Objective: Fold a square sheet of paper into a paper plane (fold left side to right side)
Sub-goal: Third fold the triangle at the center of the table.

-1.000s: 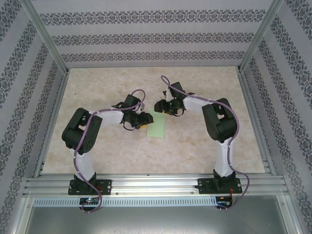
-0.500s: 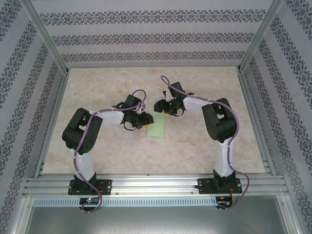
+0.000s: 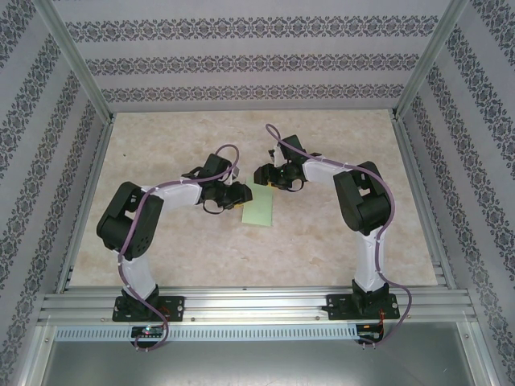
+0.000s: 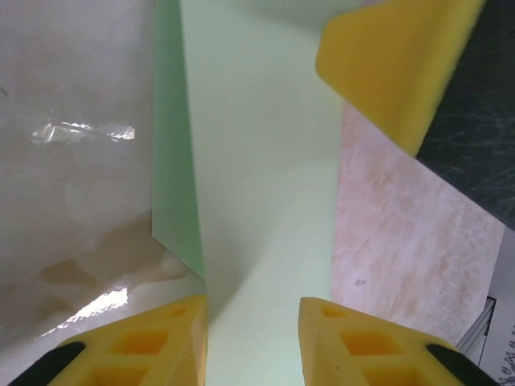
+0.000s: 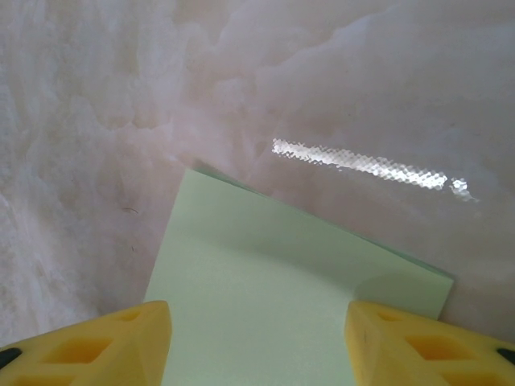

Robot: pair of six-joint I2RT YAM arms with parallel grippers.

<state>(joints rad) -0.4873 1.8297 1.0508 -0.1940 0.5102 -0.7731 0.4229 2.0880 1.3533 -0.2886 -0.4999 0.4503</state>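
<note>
— Paper (image 3: 259, 207) first: where does it lie?
— On the desk (image 3: 346, 153), midway between the two arms and flat, or close to it. From above it reads as a narrow rectangle, not a square, so I judge the left-to-right fold is already laid over.
— And the end effectors?
— Both sit at its far end. Left end effector (image 4: 253, 342) comes in from the left, its fingers (image 4: 169, 346) partly apart and astride the paper. The pale top layer runs up between them, but whether they touch it I can't tell. Right end effector (image 5: 257, 354) hangs over a corner, fingers (image 5: 96, 346) wide, gripping nothing; the paper lies on the desk below.
— Layers lined up?
— Not quite. In the left wrist view a darker strip (image 4: 173, 161) of the under layer shows beside the top one. In the right wrist view a thin sliver (image 5: 438, 281) peeks out at the corner.
— So which step?
— Settling that first fold, I'd say: squaring the edges and setting the crease.
— What does the next move need?
— One end effector pinning the paper, since a thin sheet likely slides on this glossy desk. The other presses along the folded edge, low and light.
</note>
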